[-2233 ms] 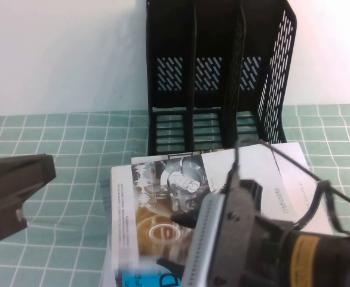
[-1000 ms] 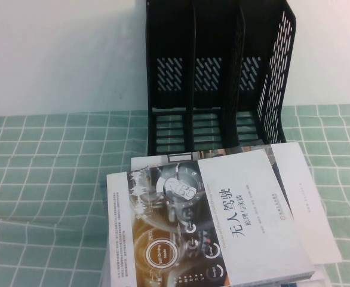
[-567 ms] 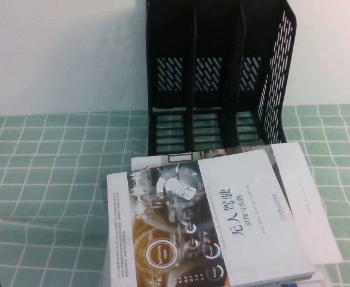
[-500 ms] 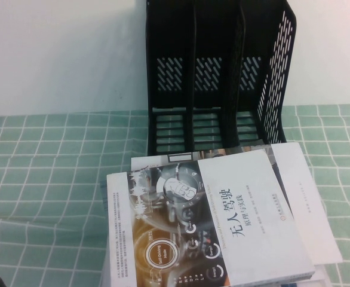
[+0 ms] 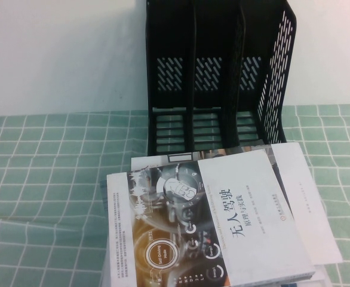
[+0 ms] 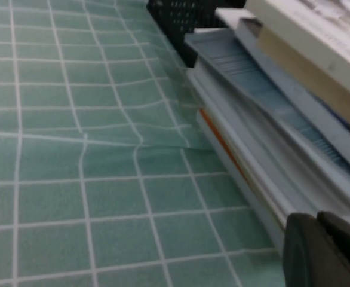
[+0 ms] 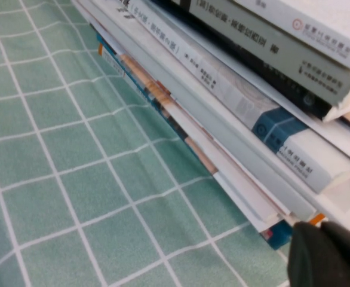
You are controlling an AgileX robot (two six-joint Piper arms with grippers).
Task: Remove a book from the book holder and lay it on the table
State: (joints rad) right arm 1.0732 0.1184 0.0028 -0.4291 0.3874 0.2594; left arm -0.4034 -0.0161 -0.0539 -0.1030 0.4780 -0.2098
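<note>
The book (image 5: 223,221), half white with a black Chinese title and half a dark dashboard photo with an orange ring, lies flat, face up, on top of a stack of books in front of the book holder (image 5: 217,78). The black holder stands upright at the back with all three slots empty. Neither gripper shows in the high view. My left gripper (image 6: 319,251) is shut and empty, low over the table (image 5: 49,179) beside the stack's edge (image 6: 264,113). My right gripper (image 7: 327,257) is shut and empty beside the stack's other side (image 7: 223,89).
The stack holds several books and fills the front middle of the table, with a white sheet or cover (image 5: 303,191) sticking out to the right. Green grid cloth lies open to the left and right of the stack. A pale wall stands behind the holder.
The right arm that hung over the book, and the left gripper at the left edge, have left the high view. The book lies uncovered on the stack and has stayed still for the last second.
</note>
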